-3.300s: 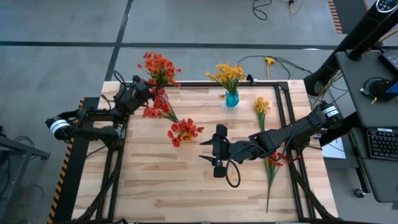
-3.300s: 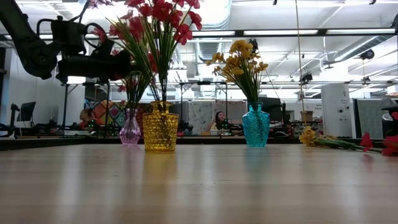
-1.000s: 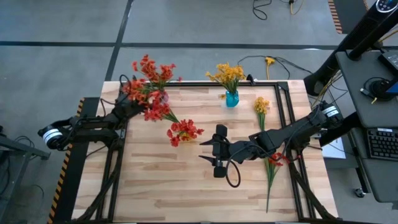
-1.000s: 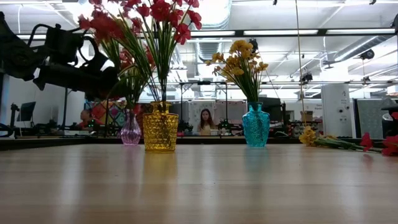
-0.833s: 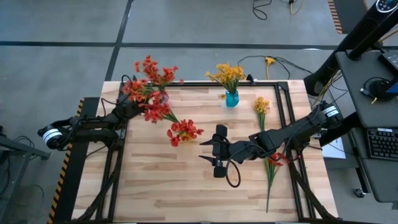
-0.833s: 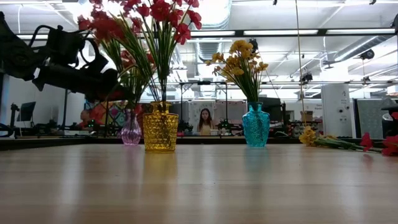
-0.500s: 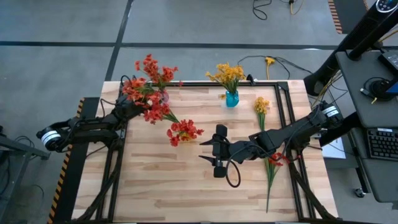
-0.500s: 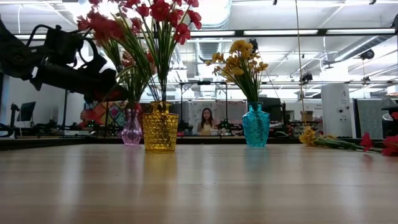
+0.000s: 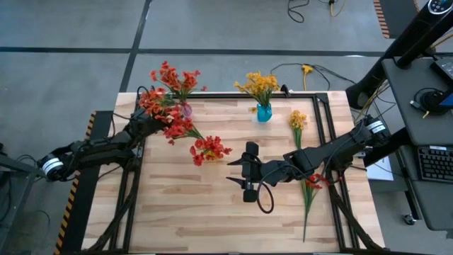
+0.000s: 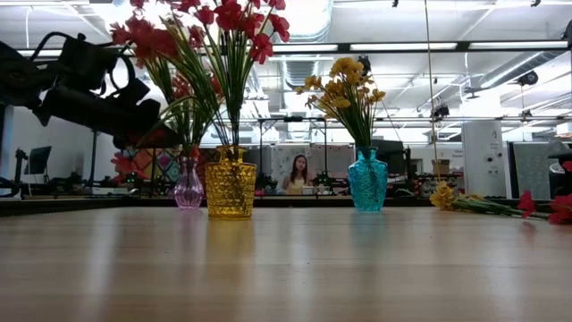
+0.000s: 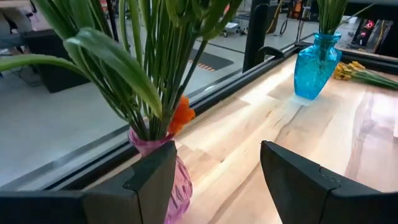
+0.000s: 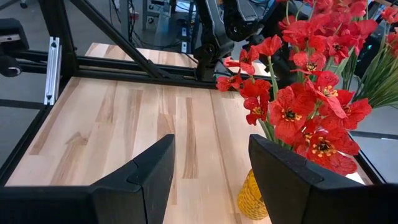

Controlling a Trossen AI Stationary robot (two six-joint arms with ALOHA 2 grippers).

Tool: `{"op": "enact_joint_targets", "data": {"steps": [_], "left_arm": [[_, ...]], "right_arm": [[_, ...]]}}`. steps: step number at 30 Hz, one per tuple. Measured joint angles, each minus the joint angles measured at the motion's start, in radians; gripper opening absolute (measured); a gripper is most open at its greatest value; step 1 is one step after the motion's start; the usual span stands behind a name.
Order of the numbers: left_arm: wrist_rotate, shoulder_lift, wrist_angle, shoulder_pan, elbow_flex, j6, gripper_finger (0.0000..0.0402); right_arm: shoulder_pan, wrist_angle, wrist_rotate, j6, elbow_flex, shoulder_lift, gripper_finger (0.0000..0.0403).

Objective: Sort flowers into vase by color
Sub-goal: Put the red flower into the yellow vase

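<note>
Wooden table [image 9: 184, 205]: red sprigs seated in pink vase [image 11: 163, 180].
Left gripper [image 11: 214, 180] and right gripper [image 12: 208, 177] both gape empty; next, fetch loose flowers [image 9: 308, 185].

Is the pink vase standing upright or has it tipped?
Upright. The pink vase stands on its base beside the yellow vase, red flowers rising from its neck.

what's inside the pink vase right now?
The pink vase holds a bunch of green stems topped by red-orange blossoms. How far the stems reach inside is hidden by the tinted glass and the open left gripper.
</note>
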Motion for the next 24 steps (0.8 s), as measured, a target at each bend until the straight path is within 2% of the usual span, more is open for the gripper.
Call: {"op": "enact_joint_targets", "data": {"steps": [12,24], "left_arm": [[0.002,-0.162,-0.23,-0.025,0.0,-0.051,0.0217],[0.002,-0.304,-0.36,-0.026,0.0,-0.078,0.0217]], "right_arm": [[0.0,0.0,0.0,0.008,0.0,0.0,0.0199],[0.002,-0.084,0.008,0.078,0.047,-0.001,0.0199]]}}
